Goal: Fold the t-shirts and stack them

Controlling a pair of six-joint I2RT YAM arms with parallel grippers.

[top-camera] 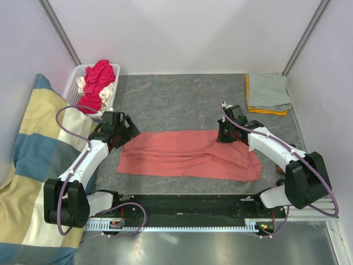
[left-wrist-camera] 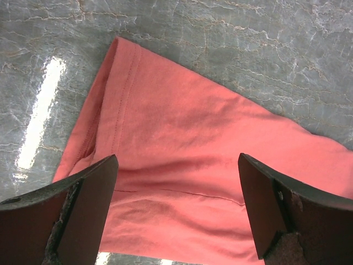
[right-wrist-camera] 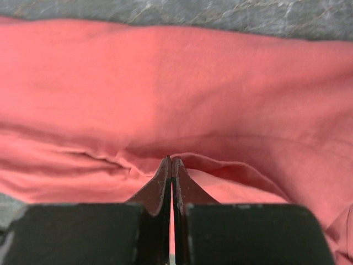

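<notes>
Salmon-pink t-shirt [top-camera: 187, 154] lies banded across frame centre on the surface [top-camera: 182, 99]; right hand [right-wrist-camera: 171, 161] pinches a thin fold, left hand [left-wrist-camera: 176, 160] hangs spread (a one-sided pull could slip or skew it).

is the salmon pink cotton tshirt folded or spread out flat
Partly folded: the salmon-pink cotton t-shirt lies as a long narrow band with layers overlapping, not yet a compact square.
</notes>
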